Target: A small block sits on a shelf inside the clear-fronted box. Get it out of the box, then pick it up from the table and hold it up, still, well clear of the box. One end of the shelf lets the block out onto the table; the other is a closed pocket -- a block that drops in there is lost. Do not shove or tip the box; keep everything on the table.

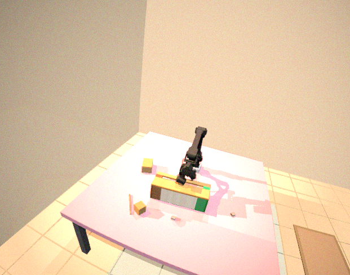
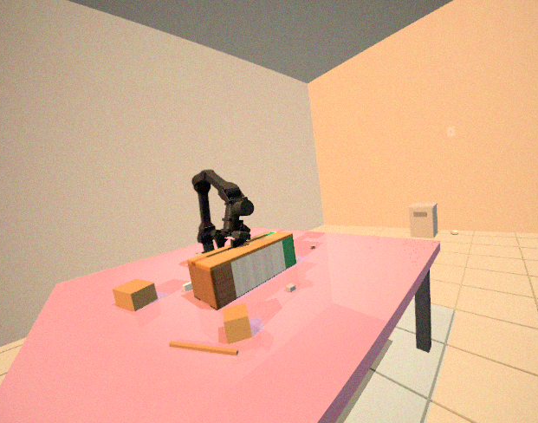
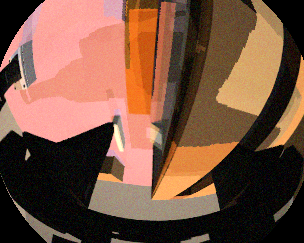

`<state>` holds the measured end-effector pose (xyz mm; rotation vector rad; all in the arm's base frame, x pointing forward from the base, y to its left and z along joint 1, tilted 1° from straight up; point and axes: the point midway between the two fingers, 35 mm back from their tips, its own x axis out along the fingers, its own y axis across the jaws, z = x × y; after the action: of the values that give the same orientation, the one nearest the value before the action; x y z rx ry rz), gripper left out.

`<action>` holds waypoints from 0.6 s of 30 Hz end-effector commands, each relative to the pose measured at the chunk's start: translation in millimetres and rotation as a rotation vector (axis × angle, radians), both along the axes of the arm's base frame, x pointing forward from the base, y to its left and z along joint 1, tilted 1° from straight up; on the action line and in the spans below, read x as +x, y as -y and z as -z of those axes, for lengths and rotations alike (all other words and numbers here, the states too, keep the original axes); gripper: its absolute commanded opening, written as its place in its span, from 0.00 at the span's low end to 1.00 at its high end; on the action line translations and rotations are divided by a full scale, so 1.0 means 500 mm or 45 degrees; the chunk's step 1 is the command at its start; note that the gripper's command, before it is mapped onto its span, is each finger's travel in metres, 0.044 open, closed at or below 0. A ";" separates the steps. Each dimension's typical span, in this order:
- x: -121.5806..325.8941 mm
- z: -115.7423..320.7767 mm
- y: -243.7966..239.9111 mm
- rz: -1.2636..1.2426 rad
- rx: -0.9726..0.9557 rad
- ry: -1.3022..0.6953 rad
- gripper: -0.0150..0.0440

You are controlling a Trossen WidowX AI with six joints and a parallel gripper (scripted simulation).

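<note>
The box (image 1: 154, 192) (image 2: 211, 282) is orange, with a pale clear front, a brown end and a green end (image 1: 200, 204) (image 2: 288, 252). A long slot runs along its top. My gripper (image 1: 180, 181) (image 2: 233, 239) is open and empty, pointing down at the top of the box near the slot's middle. In the wrist view the orange box (image 3: 139, 59) fills the middle between my two dark fingers. I cannot make out the block on the shelf through the front in any view.
Two orange cubes (image 1: 147, 165) (image 1: 140, 207) (image 2: 134, 294) (image 2: 236, 322) and a thin orange stick (image 1: 129, 204) (image 2: 203, 348) lie near the brown end. Small pale blocks (image 1: 175, 218) (image 1: 233, 213) (image 2: 290, 287) (image 2: 187, 285) lie on the pink table (image 1: 228, 248) (image 2: 373, 273) around the box.
</note>
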<state>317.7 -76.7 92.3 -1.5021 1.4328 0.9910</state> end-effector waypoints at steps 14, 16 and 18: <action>-0.001 0.000 0.014 0.004 0.000 -0.001 0.93; -0.001 0.000 0.018 0.004 0.000 -0.001 0.93; 0.000 0.000 0.022 0.004 0.000 -0.001 0.93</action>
<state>317.1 -84.5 92.3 -1.4982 1.4376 0.9882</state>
